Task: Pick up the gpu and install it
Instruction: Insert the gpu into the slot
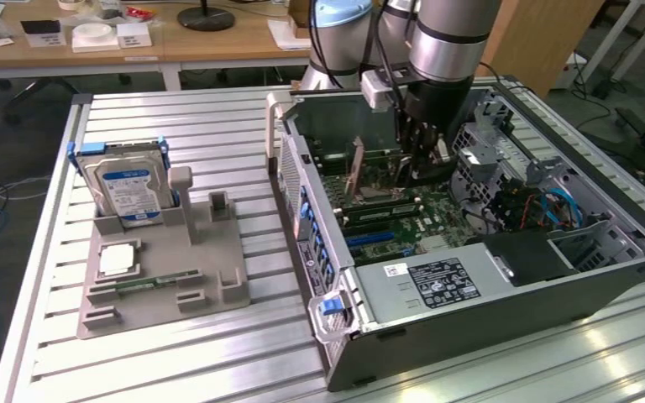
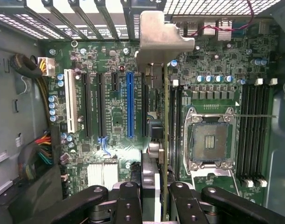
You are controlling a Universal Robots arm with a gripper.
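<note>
Closest to us, the gripper (image 2: 154, 193) clamps narrowly on the gpu (image 2: 166, 116), held edge-on over the motherboard (image 2: 109, 130) slots. We judge it light, stiff, fragile: best gripped by its board edges.

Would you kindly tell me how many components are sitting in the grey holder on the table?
3: the hard drive upright at the far end of the holder, a pale square part flat in its middle, and a green memory stick nearer the camera. None seems hidden.
</note>
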